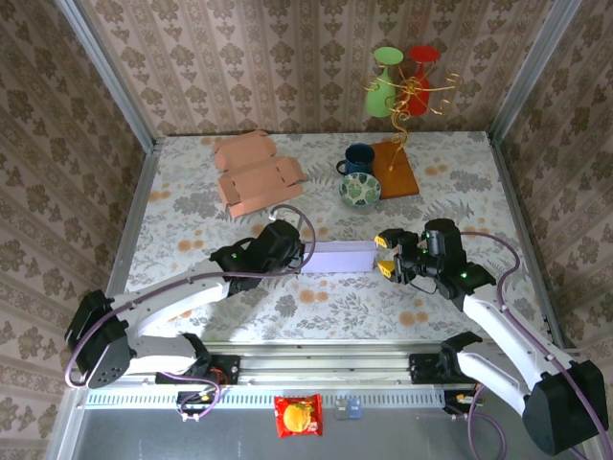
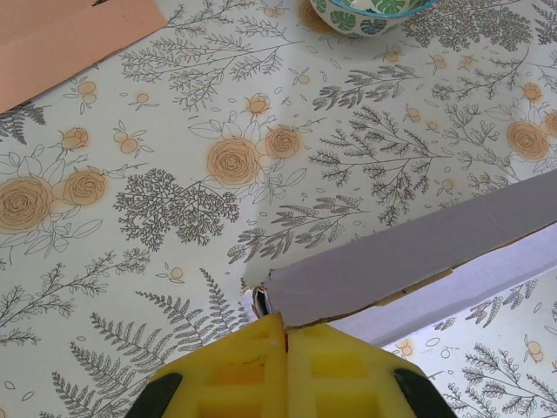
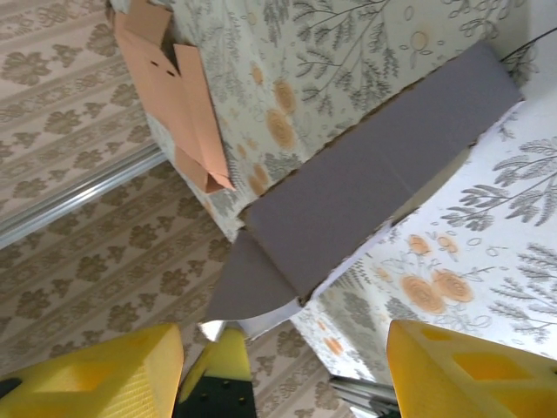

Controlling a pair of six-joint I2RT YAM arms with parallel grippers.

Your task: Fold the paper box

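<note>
Judging from the top view, the fold is well along but not finished. The paper box (image 1: pixel 337 257) is held up above the middle of the desk (image 1: pixel 182 216) as a long lavender body, already raised into shape. The left gripper (image 1: pixel 305 255) is at its left end and the right gripper (image 1: pixel 385 255) is just off its right end. A flat salmon cardboard blank (image 1: pixel 254 172) lies untouched at the back. Near it, a blue mug (image 1: pixel 359 157) stands touching a patterned bowl (image 1: pixel 360 189), beside a wooden board (image 1: pixel 396 171). The mug's inside is dark, and the bowl looks empty from here.

In the left wrist view, the left gripper (image 2: pixel 284 341) has its yellow pads pressed together on the box's corner edge. The paper box (image 2: pixel 409 261) runs off to the right, and one long seam gapes a little with a ragged edge. The bowl (image 2: pixel 370 16) is cut off at the top, so it is unclear whether the green shapes inside are pattern or contents.

In the right wrist view, the right gripper (image 3: pixel 283 353) has its fingers spread wide with nothing between them. The paper box (image 3: pixel 374 165) is beyond them. An end flap (image 3: pixel 248 283) hangs loose at the far end, so closing the ends is probably what is left. Nothing shows inside the box.
</note>
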